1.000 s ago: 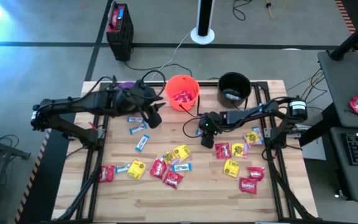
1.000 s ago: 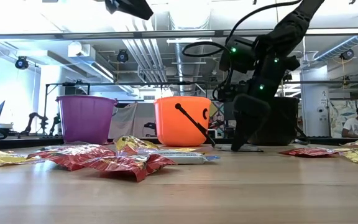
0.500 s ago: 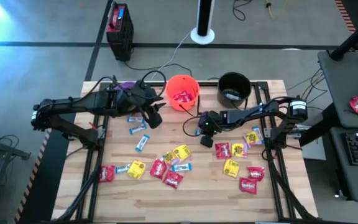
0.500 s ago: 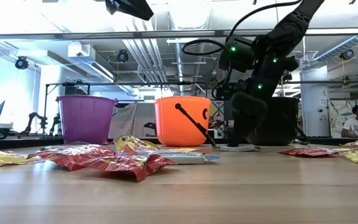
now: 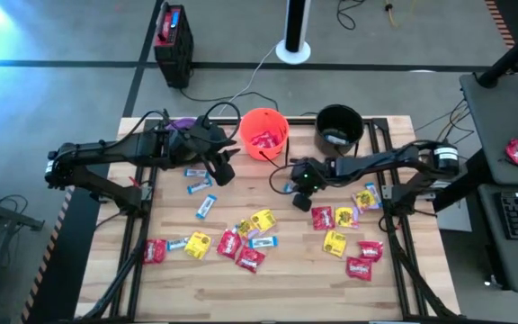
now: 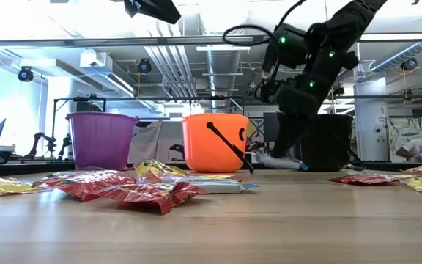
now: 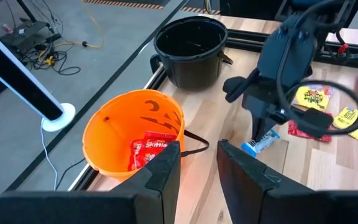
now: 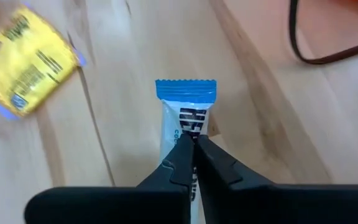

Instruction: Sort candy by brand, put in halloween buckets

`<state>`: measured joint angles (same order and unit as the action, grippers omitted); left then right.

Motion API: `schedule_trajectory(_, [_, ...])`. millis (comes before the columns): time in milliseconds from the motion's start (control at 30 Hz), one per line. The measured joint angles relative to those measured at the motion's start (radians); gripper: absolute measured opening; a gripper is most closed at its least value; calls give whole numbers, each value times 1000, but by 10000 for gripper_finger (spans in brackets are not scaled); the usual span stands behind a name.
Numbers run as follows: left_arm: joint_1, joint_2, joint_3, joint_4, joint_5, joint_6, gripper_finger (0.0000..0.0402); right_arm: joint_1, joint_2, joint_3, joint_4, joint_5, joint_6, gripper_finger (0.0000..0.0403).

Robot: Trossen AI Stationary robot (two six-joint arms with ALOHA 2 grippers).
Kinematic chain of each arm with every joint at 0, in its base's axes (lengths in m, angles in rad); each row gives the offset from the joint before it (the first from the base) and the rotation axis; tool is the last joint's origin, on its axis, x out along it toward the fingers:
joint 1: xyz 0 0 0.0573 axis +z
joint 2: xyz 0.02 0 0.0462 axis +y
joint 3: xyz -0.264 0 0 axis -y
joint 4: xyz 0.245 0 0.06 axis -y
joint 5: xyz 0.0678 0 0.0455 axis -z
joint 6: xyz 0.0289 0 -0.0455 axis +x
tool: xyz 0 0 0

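My right gripper [image 5: 300, 193] is shut on a blue-and-white candy packet [image 8: 185, 109] in front of the orange bucket [image 5: 263, 133], which holds red candy. The black bucket [image 5: 338, 126] stands to the orange one's right. The purple bucket [image 6: 101, 139] stands on its left, mostly hidden under my left arm in the high view. My left gripper [image 7: 197, 165] hangs open and empty above the table's far left, pointing at the orange bucket. Red, yellow and blue-and-white candy [image 5: 241, 241] lies scattered on the table. My right gripper pinches the blue-and-white packet between its two fingertips [image 8: 180, 158], on the white part [image 8: 188, 132] behind its blue crimped end [image 8: 185, 88]. The fingers slant down from the table's right side and lie along the packet. The packet [image 6: 278, 160] sticks out past the fingertips, tilted, a little above the table.
More candy lies at the right [image 5: 349, 229] and near left [image 5: 174, 245], with a few blue-and-white packets [image 5: 200, 184] under my left arm. The orange bucket's black handle [image 6: 229, 147] hangs down its front. A black frame rail [image 5: 380, 171] runs along the right side.
My right gripper has shut on the blue-and-white packet, which lay flat on the table, and has risen with it. The packet has come up off the wood and now hangs tilted.
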<state>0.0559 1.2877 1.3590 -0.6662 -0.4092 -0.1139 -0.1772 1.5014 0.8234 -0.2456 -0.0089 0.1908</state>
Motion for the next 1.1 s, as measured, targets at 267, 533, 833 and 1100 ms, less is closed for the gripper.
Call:
schedule_trajectory(267, [0, 0, 0, 0, 0, 9, 91, 0, -92, 1, -18, 0, 36, 8])
schedule_trajectory(533, [0, -14, 0, 0, -59, 65, 91, 0, -143, 2, -19, 1, 89, 9])
schedule_trajectory(833, [1, -34, 0, 0, -91, 131, 91, 0, -90, 2, -1, 73, -36, 20])
schedule_trajectory(1100, [1, -36, 0, 0, -90, 134, 91, -52, 33, 36, 90, -5, -241, 107])
